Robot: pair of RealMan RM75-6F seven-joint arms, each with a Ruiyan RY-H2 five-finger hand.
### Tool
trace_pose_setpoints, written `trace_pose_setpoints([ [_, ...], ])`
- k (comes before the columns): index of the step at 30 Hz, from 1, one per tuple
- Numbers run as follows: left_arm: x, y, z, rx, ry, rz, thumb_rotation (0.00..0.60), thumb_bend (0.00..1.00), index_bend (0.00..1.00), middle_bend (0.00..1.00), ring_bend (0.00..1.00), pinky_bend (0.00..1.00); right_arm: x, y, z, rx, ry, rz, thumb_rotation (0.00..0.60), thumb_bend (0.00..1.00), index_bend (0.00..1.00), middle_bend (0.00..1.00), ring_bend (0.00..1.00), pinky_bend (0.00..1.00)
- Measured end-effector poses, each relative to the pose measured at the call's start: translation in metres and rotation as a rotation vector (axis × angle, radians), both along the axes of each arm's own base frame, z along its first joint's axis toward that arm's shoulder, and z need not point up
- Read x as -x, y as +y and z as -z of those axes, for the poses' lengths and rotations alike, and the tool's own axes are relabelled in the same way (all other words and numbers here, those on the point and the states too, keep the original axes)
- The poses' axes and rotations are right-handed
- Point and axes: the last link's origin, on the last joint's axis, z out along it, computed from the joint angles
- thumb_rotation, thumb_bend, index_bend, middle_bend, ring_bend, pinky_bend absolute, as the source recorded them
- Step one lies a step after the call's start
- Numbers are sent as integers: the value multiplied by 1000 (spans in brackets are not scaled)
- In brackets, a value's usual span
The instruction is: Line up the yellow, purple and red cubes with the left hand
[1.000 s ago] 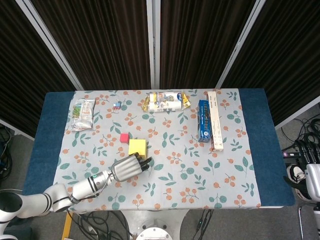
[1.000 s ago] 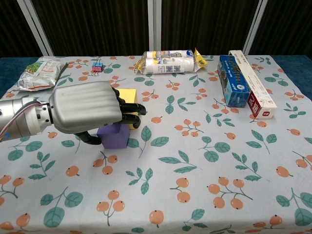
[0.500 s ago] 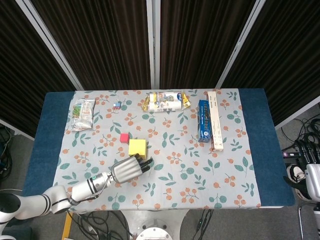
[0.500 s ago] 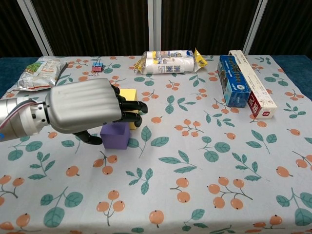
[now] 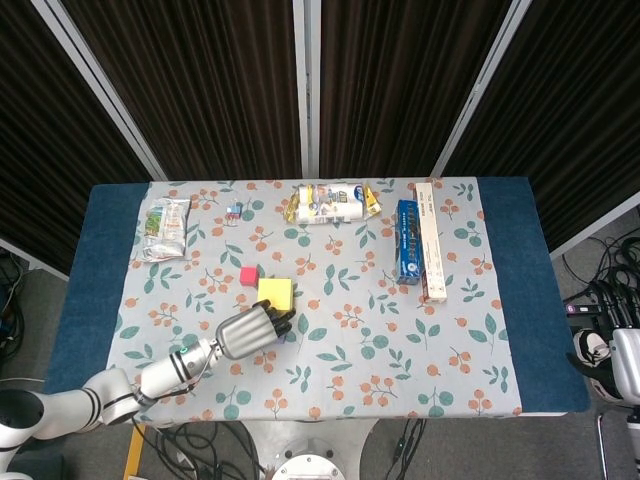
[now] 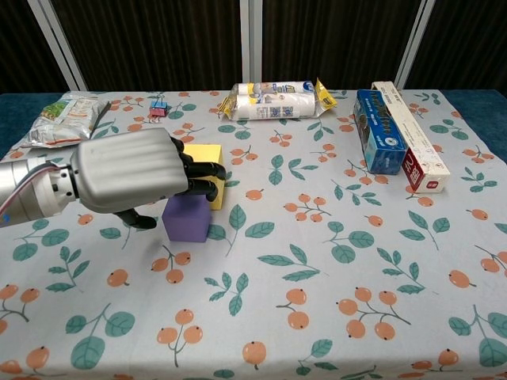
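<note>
Chest view: one purple cube (image 6: 187, 218) on the desk (image 6: 341, 317), left of centre, near side. One yellow cube (image 6: 207, 172) directly behind it, touching or nearly so; contact line hidden by fingers. One red cube (image 5: 249, 276), seen only from the head view, sits just far-left of the yellow cube, corners close.

Left robot hand (image 6: 131, 176) arches over the purple cube from the left. Dark fingers (image 6: 203, 178) reach across the cube's top and lie against the yellow cube's front face; thumb (image 6: 136, 221) drops down on the cube's left side. Cannot tell whether the hand actually grips the purple cube or only rests over it. Head view puts the hand directly over the purple cube, hiding it. Right robot hand seen only at the right edge of the head view, off the table.

Farther out, counted:
- one foil snack pouch (image 6: 63, 120), far left
- one small binder clip (image 6: 158, 108), far side, right of the pouch
- one white roll pack (image 6: 275, 101) with yellow ends, far centre
- one blue box (image 6: 378, 131) and one long white box (image 6: 410, 136), side by side, far right

Cloth on the desk is white with orange fruit and green leaves.
</note>
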Motion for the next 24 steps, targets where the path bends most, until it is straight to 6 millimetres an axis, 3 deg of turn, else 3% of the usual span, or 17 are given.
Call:
trace_pose_setpoints([
  [24, -12, 2, 12, 10, -26, -7, 600, 60, 382, 312, 532, 545, 3, 1, -2, 4, -3, 13, 600, 0, 0, 61, 0, 24],
])
